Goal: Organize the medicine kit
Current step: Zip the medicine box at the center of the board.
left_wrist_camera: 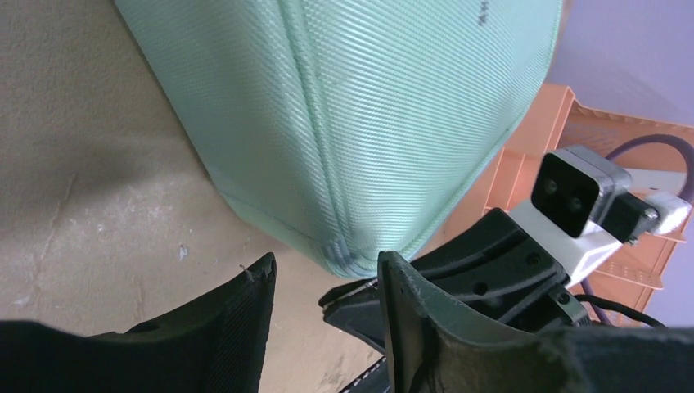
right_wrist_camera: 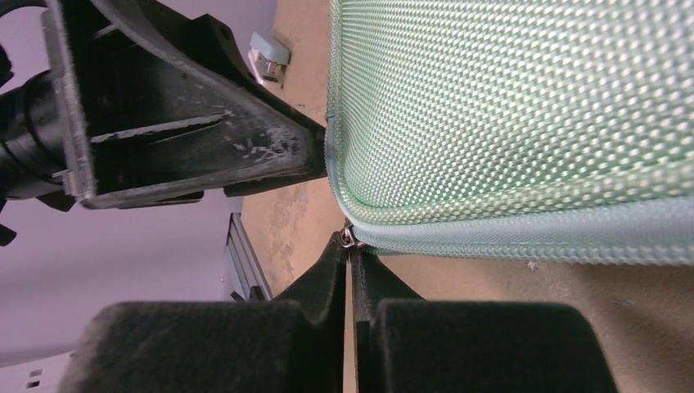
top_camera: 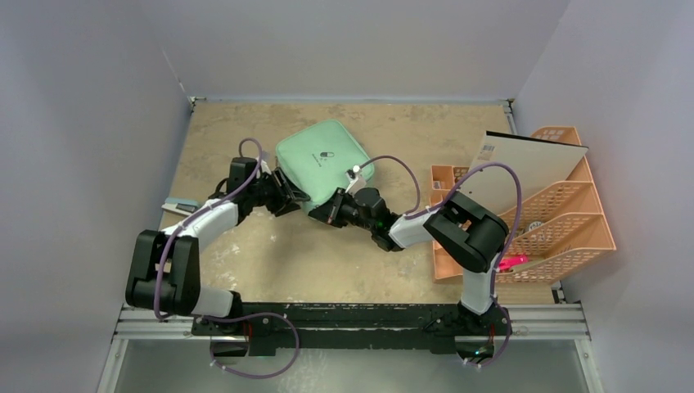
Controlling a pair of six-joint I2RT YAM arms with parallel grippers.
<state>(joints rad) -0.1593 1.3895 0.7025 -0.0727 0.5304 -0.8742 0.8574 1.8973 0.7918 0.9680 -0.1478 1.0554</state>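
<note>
Tan mottled tabletop [top_camera: 286, 262], lilac-grey walls [top_camera: 82, 123]. Mint medicine kit [top_camera: 323, 160] closed, flat on tabletop; peach lattice rack [top_camera: 573, 233] to kit's right. Left gripper [left_wrist_camera: 327, 278] spread at kit's near corner. Right gripper [right_wrist_camera: 350, 246] pressed together, pinching zipper pull [right_wrist_camera: 347, 237].

The medicine kit [top_camera: 323, 160] is seen as a mint-green, rounded-square case of woven fabric, with a small pill logo printed on its lid. It is laid flat and closed on the tabletop [top_camera: 327, 266], turned so that one corner is pointed toward both grippers. That corner is found just beyond the parted fingers of the left gripper [left_wrist_camera: 327, 274]. A zip seam is run round its side, and its small metal zipper pull [right_wrist_camera: 349, 237] is pinched at the tips of the right gripper [right_wrist_camera: 352, 266], whose fingers are pressed together.
</note>
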